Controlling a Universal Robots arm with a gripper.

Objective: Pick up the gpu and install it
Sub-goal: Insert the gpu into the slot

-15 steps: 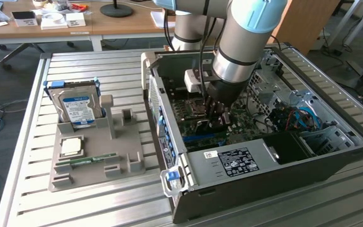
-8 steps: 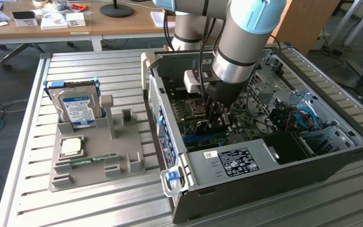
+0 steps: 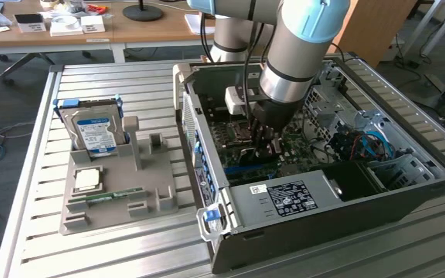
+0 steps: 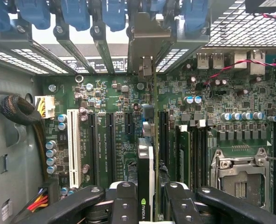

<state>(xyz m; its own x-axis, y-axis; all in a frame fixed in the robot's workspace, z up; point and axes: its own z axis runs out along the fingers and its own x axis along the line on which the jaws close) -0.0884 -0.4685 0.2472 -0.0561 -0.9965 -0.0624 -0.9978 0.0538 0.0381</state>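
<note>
End effector (image 3: 266, 152) holds gpu (image 3: 247, 155) low inside open PC case (image 3: 408, 191) on slatted desk (image 3: 114, 249).

Exterior view: arm reaches down into case; at that view's left, grey fixture tray (image 3: 153, 174) w/ blue-labelled hard drive (image 3: 95, 133) standing upright. Wrist view: end effector (image 4: 146, 198) fingers (image 4: 124, 200) pinch gpu (image 4: 146, 177) edge-on, card upright over motherboard (image 4: 114, 135) slots, its metal bracket (image 4: 145, 42) up at rear slot openings; white slot (image 4: 73, 147) & CPU socket (image 4: 240, 175) flank it.

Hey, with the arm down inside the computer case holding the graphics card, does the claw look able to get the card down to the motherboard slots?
Probably yes. The claw grips the graphics card edge-on right above the motherboard, its bracket lined up with the rear openings. Nothing seems to sit between card and slots, though the exact slot is hard to tell.
</note>
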